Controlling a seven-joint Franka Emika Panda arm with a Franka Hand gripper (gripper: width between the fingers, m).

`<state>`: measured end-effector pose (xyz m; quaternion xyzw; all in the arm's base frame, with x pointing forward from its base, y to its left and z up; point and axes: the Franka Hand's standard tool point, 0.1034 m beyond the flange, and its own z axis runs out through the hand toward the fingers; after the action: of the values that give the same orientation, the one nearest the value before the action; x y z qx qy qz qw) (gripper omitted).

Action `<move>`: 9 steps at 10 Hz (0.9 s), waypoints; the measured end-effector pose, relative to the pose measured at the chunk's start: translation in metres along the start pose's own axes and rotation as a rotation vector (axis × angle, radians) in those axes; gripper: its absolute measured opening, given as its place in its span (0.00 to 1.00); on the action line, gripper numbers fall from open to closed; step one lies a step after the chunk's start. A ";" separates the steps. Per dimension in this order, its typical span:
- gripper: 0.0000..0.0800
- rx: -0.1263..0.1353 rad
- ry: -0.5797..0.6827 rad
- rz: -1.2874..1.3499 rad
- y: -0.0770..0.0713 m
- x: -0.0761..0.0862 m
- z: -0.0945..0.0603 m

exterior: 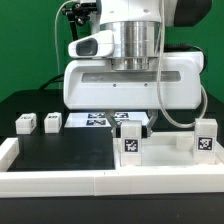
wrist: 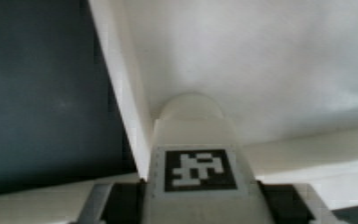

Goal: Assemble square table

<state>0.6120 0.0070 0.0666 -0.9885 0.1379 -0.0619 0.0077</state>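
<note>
Two dark fingers (wrist: pixel 123 203) of the gripper (wrist: pixel 197 198), cut off and blurred, flank a tagged leg (wrist: pixel 197 150), clamped or not I cannot tell; the tabletop (exterior: pixel 165 152) sits at the exterior view's right behind a white bar (exterior: pixel 60 181), arm-hidden, tag patterns unreadable.

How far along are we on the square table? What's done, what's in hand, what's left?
Done, apparently: one leg stands upright on the tabletop at the exterior view's right; how tight cannot be told. In hand: the gripper is closed on a second leg, upright at the tabletop's edge. Left: two loose legs sit off the tabletop at the exterior view's left.
</note>
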 end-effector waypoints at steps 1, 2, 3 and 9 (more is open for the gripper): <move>0.36 -0.001 0.002 0.054 0.000 0.000 0.000; 0.36 -0.004 0.002 0.111 0.000 0.000 0.000; 0.37 -0.008 0.001 0.151 0.001 -0.001 0.000; 0.40 -0.022 0.001 0.382 0.000 -0.004 0.000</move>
<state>0.6078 0.0080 0.0661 -0.9444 0.3236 -0.0581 0.0084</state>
